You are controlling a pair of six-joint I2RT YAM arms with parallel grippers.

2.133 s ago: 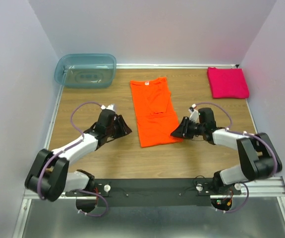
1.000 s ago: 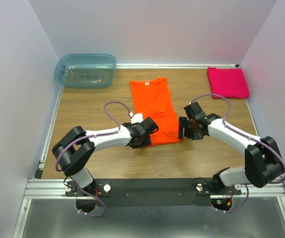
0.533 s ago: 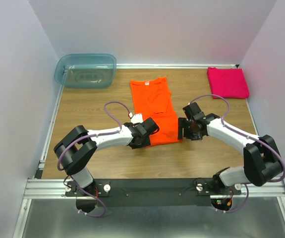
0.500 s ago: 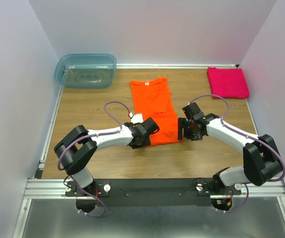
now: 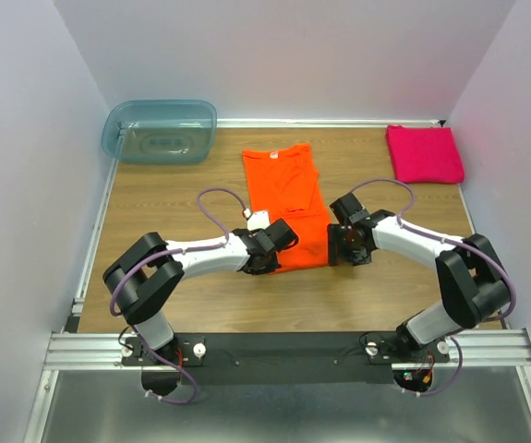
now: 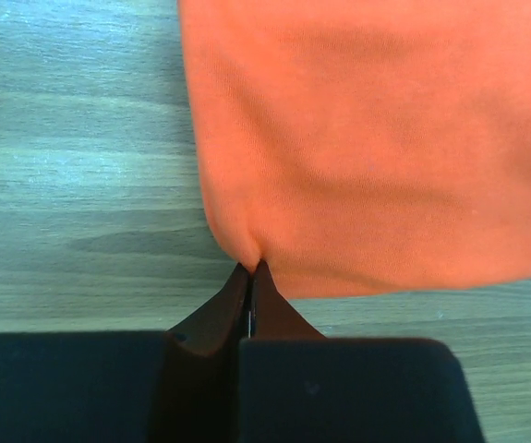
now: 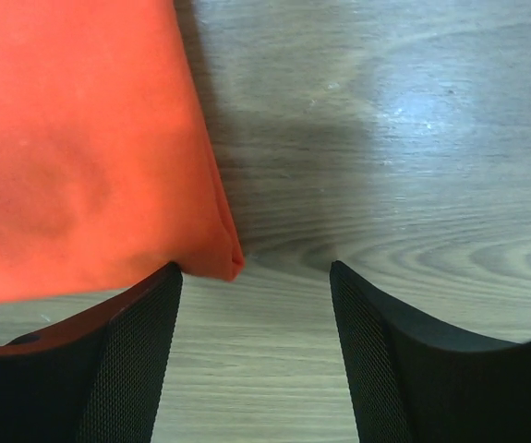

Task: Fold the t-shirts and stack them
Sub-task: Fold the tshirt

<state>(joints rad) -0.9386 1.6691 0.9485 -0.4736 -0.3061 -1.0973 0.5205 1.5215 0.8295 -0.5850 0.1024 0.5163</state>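
Observation:
The orange t-shirt (image 5: pixel 288 198) lies flat in the middle of the table, folded to a long strip with its collar to the far side. My left gripper (image 5: pixel 267 256) is at its near left corner. In the left wrist view this gripper (image 6: pixel 249 269) is shut on a small pinch of the orange t-shirt's (image 6: pixel 367 138) hem. My right gripper (image 5: pixel 340 249) is at the near right corner. It stands open (image 7: pixel 256 269), with the corner of the orange cloth (image 7: pixel 71 157) just inside its left finger. The magenta t-shirt (image 5: pixel 424 153) lies folded square at the far right.
A translucent blue-green tub (image 5: pixel 159 131) stands at the far left corner. White walls close in the table on three sides. Bare wood shows left and right of the orange shirt.
The left gripper's jaws have closed on the shirt's near left hem. The right gripper has edged left toward the near right corner and its jaws have opened wider.

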